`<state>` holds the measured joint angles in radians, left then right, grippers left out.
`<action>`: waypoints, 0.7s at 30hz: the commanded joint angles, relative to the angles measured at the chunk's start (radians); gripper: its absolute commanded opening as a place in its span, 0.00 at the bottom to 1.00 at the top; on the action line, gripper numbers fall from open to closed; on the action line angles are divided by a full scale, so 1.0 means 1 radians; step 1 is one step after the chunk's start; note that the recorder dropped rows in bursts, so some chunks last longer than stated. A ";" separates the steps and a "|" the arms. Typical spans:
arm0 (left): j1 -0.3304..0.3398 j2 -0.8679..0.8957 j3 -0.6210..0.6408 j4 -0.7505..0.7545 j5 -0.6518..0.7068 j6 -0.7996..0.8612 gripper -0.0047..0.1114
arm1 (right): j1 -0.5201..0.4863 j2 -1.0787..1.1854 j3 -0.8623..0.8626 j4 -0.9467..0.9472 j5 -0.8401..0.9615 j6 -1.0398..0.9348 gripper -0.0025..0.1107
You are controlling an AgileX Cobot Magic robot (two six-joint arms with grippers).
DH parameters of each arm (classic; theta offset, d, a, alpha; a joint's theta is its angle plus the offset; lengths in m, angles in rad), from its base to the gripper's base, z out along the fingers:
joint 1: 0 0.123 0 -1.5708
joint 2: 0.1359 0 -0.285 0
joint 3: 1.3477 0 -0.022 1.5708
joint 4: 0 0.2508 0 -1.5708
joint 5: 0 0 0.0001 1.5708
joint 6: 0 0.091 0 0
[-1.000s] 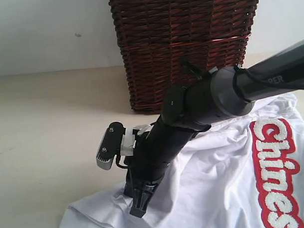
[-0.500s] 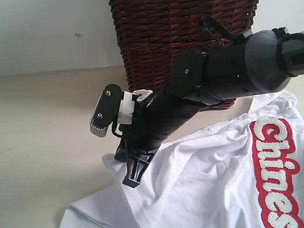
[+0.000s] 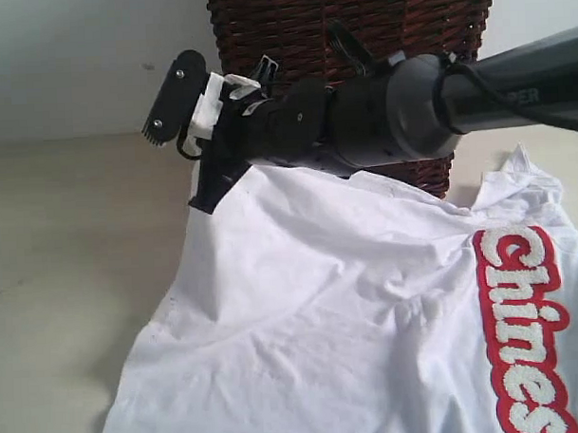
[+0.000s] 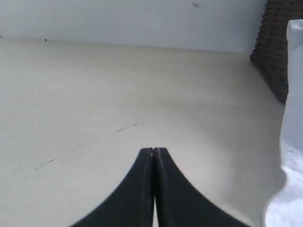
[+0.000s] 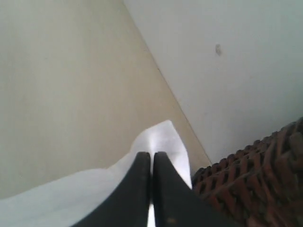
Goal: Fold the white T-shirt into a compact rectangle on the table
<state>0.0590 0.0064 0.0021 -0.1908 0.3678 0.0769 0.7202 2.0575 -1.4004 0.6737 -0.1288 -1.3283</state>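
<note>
Basket: A dark red-brown wicker basket stands on the table at the top centre of the exterior frame, against the wall. Its rim runs out of the picture, so its contents cannot be told.

In the way: The right arm reaches in from the right edge and crosses the basket's front, hiding much of its lower weave. A black-and-grey camera block rides on the wrist at upper left of centre.

Right gripper: The right gripper has its fingers pressed together on a corner of the white T-shirt, pinching the cloth and holding it up off the surface beside the basket's left edge. The wrist view shows white fabric caught between the dark tips.

Shirt: It fills the lower centre and right of the exterior frame. Its body slopes down from the raised corner to the table. Fuzzy white lettering outlined in red, reading "Chines", runs down the right edge and is cut off by the frame.

Left gripper: The left gripper appears only in its own wrist view, tips closed against each other with nothing between them, over bare tabletop. The shirt's edge lies to one side, apart from it.

Surroundings: Pale wall behind, marked by one small dark speck.
</note>
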 commanded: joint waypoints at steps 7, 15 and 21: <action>-0.005 -0.006 -0.002 -0.005 -0.004 -0.003 0.04 | 0.001 0.037 -0.037 0.001 -0.044 0.112 0.40; -0.005 -0.006 -0.002 -0.005 -0.004 -0.003 0.04 | 0.005 -0.083 0.039 0.066 0.543 0.264 0.43; -0.005 -0.006 -0.002 -0.005 -0.004 -0.003 0.04 | 0.095 -0.060 0.139 0.075 0.972 0.307 0.02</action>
<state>0.0590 0.0064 0.0021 -0.1908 0.3678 0.0769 0.7731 1.9811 -1.2994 0.7467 0.7471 -1.0479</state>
